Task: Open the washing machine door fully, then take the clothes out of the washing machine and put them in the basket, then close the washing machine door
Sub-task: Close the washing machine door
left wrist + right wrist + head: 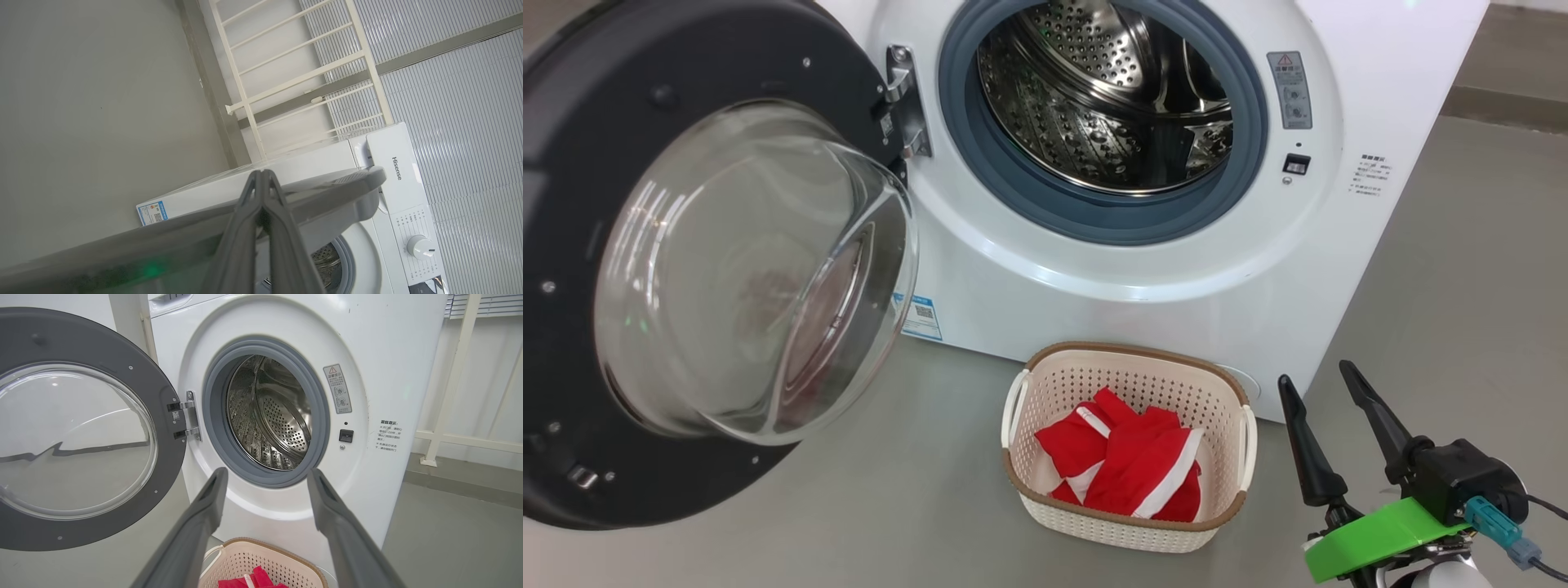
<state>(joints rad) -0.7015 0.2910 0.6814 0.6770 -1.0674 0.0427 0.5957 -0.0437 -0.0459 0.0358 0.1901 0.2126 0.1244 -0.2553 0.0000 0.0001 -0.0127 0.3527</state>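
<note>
Grey floor [915, 490], cream metal railing [302, 77], ribbed white wall panels [470, 102]

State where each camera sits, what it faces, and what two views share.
Head view: on the head, looking down at washing machine door and basket; right end effector lower right.
Left wrist view: left wrist, past the door's edge, facing the washing machine; left end effector shut.
Right wrist view: right wrist, facing the drum; right end effector open.
Shared: head and right wrist show clothes in basket.
</note>
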